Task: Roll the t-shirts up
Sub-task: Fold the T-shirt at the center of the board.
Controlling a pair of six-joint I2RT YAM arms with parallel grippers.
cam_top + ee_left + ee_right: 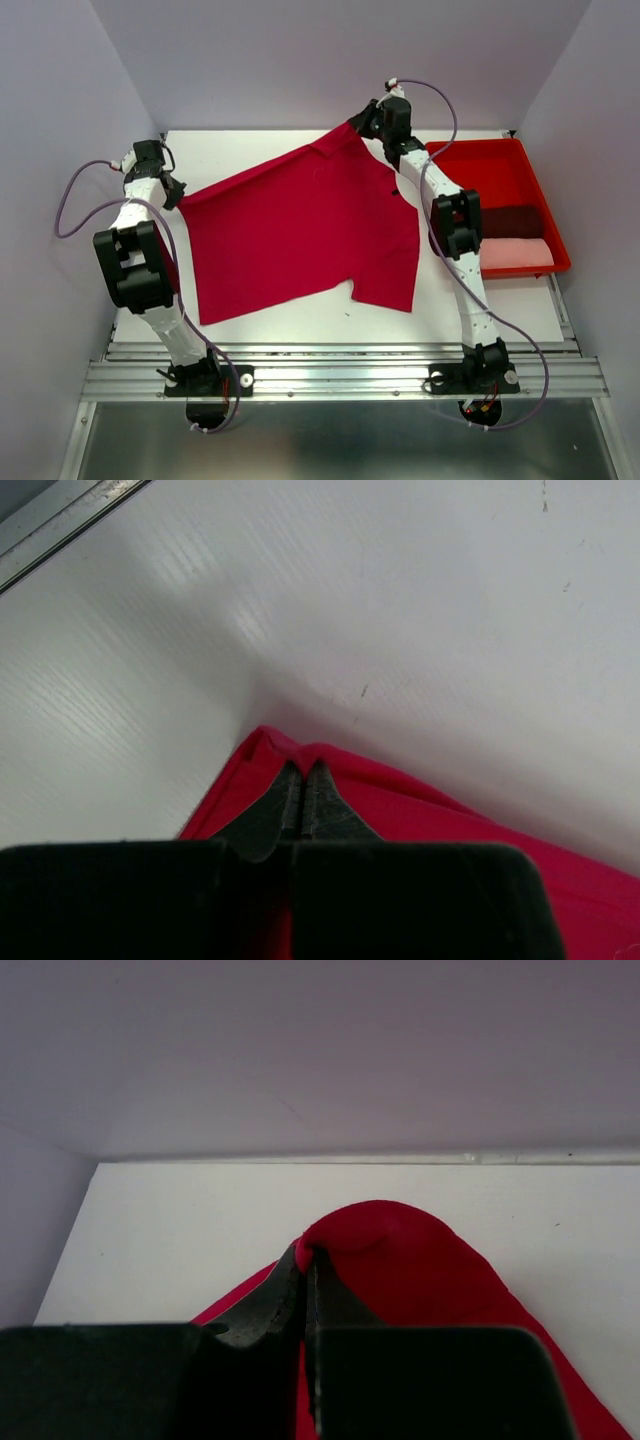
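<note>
A bright crimson-red t-shirt (pixel 300 235) lies spread across the white table. My left gripper (pixel 178 197) is shut on its left corner; the left wrist view shows the red cloth (pixel 420 820) pinched between the fingertips (pixel 304 772). My right gripper (pixel 362 122) is shut on its far corner, near the back of the table; the right wrist view shows the cloth (pixel 420 1260) bunched over the closed tips (pixel 306 1252). A dark maroon shirt (pixel 512 218) and a pale pink shirt (pixel 516 252) lie folded in the red tray (pixel 490 160).
The red plastic tray stands at the right side of the table, beside my right arm. Pale walls enclose the table at the back and both sides. A metal rail (pixel 340 375) runs along the near edge.
</note>
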